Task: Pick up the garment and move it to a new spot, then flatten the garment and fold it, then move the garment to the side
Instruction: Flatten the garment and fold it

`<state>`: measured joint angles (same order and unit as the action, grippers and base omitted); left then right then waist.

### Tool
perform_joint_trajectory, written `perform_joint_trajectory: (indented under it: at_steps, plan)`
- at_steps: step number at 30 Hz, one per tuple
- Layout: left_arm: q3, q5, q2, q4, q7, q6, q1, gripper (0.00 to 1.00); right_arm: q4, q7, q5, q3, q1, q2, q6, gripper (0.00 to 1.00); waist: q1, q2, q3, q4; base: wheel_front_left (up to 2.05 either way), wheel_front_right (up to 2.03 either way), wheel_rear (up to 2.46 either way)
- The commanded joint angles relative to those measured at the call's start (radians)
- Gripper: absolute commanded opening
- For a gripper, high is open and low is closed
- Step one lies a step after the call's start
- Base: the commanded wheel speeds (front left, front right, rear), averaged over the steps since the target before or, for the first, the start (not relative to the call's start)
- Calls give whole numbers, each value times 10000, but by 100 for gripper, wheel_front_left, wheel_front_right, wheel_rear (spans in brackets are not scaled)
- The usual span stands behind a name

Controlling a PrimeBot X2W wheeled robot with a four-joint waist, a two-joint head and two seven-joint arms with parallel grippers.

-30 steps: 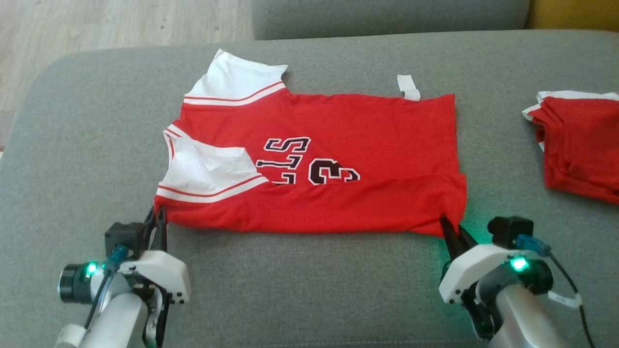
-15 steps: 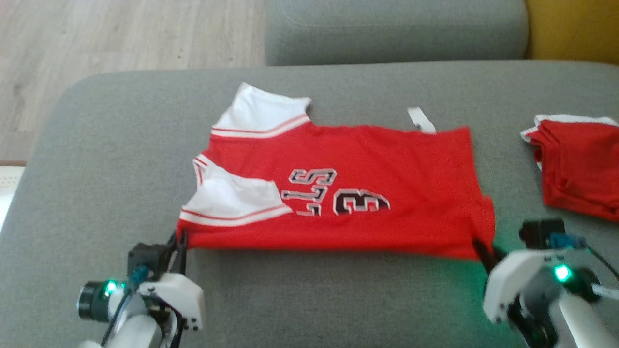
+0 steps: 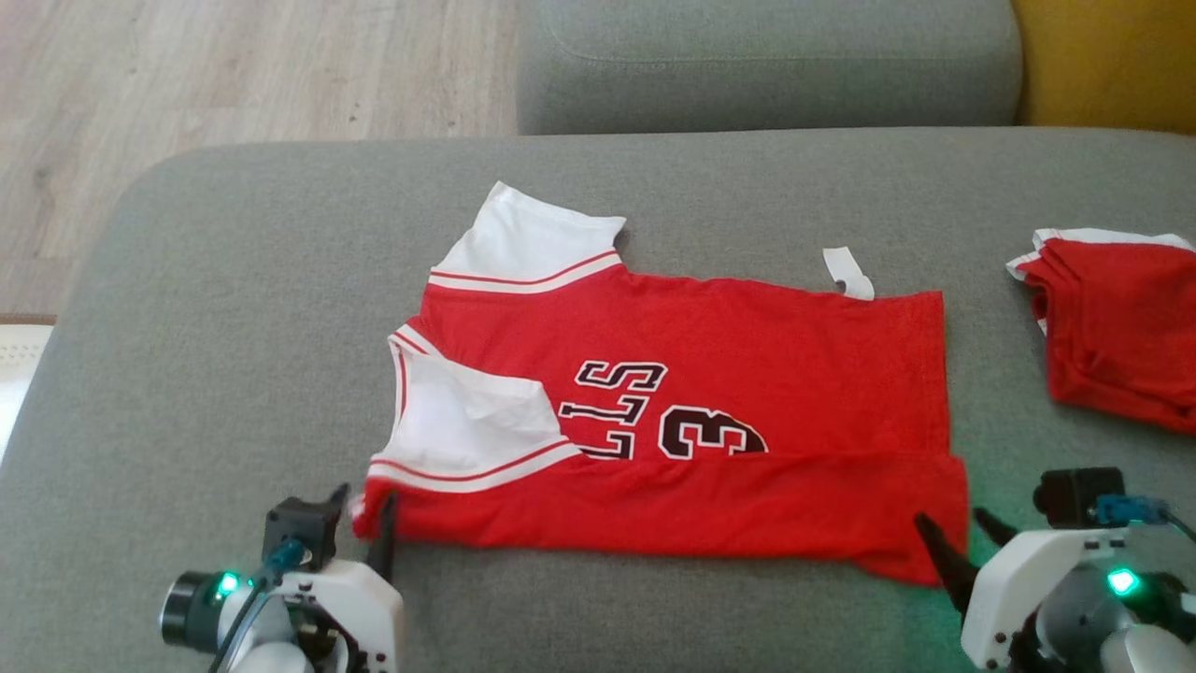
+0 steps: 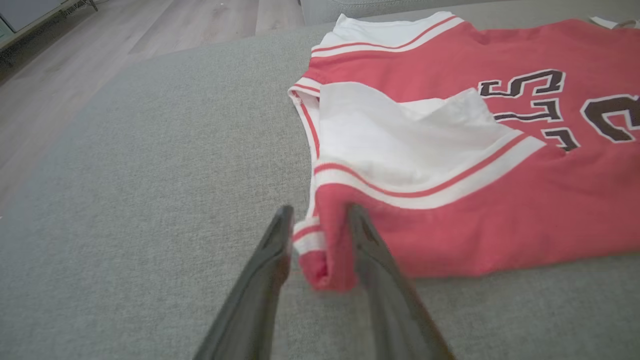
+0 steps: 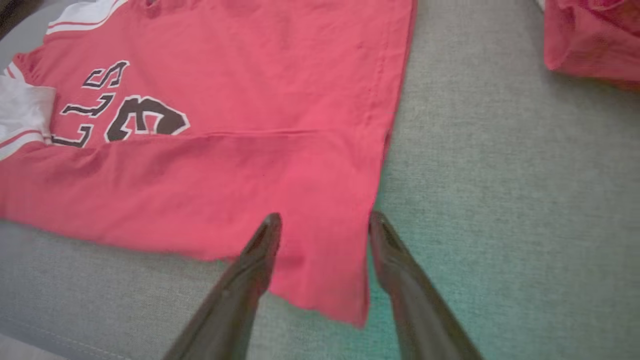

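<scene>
While both jaws are standing apart, the left gripper is straddling the seven-o'clock corner of the shirt, the right gripper its five-o'clock hem; bare sofa is stretching at nine.

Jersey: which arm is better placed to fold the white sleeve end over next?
Left, probably. The left gripper stands open around the jersey's corner beside the near sleeve; the right gripper is at the opposite end, far from it.

grey cushion carries a spread red jersey; folded red garment at right
</scene>
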<state>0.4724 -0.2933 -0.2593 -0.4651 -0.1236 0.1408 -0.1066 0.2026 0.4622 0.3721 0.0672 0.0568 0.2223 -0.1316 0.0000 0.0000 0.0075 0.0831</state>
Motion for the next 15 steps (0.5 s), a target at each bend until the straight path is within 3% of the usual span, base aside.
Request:
perform_joint_trajectory:
  at_steps: [1,2,6,10,15]
  plan:
    - [-356,-4,-322,307,-61,74,-602,86,-469,-28,-232,-4,-227,100,9,100,0,0,60,-59,0,0,0]
    - [-363,1,-338,311,-83,81,-659,100,-535,2,-354,-64,-238,58,9,100,0,0,83,-90,0,0,0]
    - [-528,-64,-397,414,-350,142,-905,100,-976,-188,-642,-215,-400,-121,9,100,0,0,197,-276,0,0,0]
    - [-749,-202,-505,698,-661,22,-1358,100,-1531,-1137,-825,-226,-938,-270,9,100,0,0,366,-522,0,0,0]
    - [-655,-321,-735,958,-368,-672,-2298,100,-1661,-2012,-1187,-80,-1641,-362,9,100,0,0,710,-779,0,0,0]
